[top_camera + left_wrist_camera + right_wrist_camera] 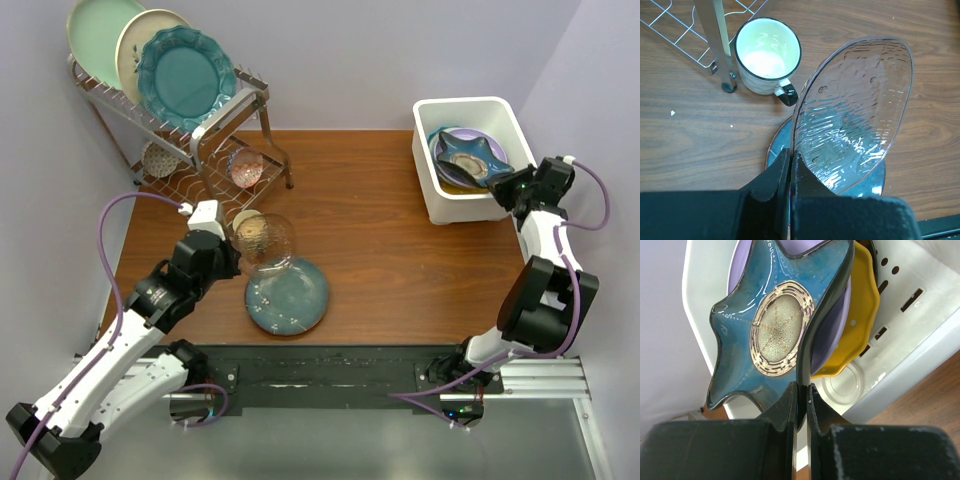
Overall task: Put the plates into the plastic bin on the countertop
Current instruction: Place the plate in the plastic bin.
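— Well, both arms were loaded at that moment. The left gripper (790,167) was pinched tight on the rim of a clear plate (855,110), carrying it tilted on edge above the dark teal plate (290,297), which lay flat on the countertop (400,240).

— Why grab it by the edge?

— A flat plate gives two fingers nothing else to bite, so the rim was the only purchase, I'd say, and the tilt followed from that. A small cream cup (767,52) stood just beside, near a leg of the wire rack (215,120), so that side was crowded.

— And across the table?

— The right gripper (801,392) was clamped shut on the edge of a blue star-shaped plate (775,325), holding it face up at a shallow tilt inside the plastic bin (480,108). A lavender plate (739,265) and a yellow plate (862,315) lay beneath it, both already in the bin.

— Tilted because the bin's tight?

— That was my reading: it looked barely wider than a plate, so going in at a tilt above the others made sense. Whether the star's lower points touched the bin floor, I couldn't tell.

— What remained?

— By my judgement, letting the star go, then the long haul. The clear and teal plates sat well apart from the bin, the whole countertop between. That thin pinch on a slick clear rim was the worry.
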`<state>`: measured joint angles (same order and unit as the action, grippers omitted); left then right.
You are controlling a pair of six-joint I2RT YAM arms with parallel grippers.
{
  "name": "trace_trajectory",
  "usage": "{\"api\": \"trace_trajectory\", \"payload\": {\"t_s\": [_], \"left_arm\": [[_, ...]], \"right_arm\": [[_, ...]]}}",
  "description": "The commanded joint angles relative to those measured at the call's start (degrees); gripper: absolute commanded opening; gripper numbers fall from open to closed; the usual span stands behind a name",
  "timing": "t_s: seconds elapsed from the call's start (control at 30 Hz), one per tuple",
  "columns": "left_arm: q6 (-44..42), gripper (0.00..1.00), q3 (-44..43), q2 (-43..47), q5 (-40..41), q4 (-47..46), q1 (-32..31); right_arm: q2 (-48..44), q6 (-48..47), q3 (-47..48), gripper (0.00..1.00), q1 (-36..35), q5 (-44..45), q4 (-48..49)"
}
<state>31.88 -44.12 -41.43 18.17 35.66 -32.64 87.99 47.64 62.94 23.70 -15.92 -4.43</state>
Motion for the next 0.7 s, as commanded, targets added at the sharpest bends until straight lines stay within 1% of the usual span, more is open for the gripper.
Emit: {"api": "trace_trajectory", "payload": {"t_s": [0.0,0.27,0.3,0.37,0.5,0.6,0.63,0.67], "left_arm": [[-0.9,0.00,0.4,-0.3,-0.3,-2.7,0.4],[-0.9,0.00,0.4,-0.5,-0.5,-2.7,0.4],[-0.9,0.00,0.4,-0.6,-0.5,-2.7,0.4],[-0.9,0.00,0.5,-0.6,-0.7,-2.8,0.4],[-0.9,0.00,0.5,-0.8,-0.8,-2.9,0.4],[-0.9,0.00,0.4,-0.8,-0.9,-2.9,0.4],[-0.9,0.00,0.5,-0.8,-0.9,-2.9,0.4],[-0.9,0.00,0.5,-0.7,-0.9,-2.9,0.4]], "right_arm": [[-0.3,2.0,0.8,0.00,0.3,-0.4,9.9],[0.6,2.1,-0.1,0.00,0.4,1.5,10.7],[0.6,2.0,0.1,0.01,0.4,1.2,10.8],[1.0,1.8,0.4,0.08,0.4,0.7,10.7],[1.8,2.2,0.4,0.29,0.4,-0.9,10.8],[1.7,2.5,-0.4,0.33,0.5,-1.4,11.4],[1.4,2.7,-1.0,0.37,0.4,-1.5,11.5],[1.3,2.8,-1.2,0.39,0.4,-1.6,11.7]]}}
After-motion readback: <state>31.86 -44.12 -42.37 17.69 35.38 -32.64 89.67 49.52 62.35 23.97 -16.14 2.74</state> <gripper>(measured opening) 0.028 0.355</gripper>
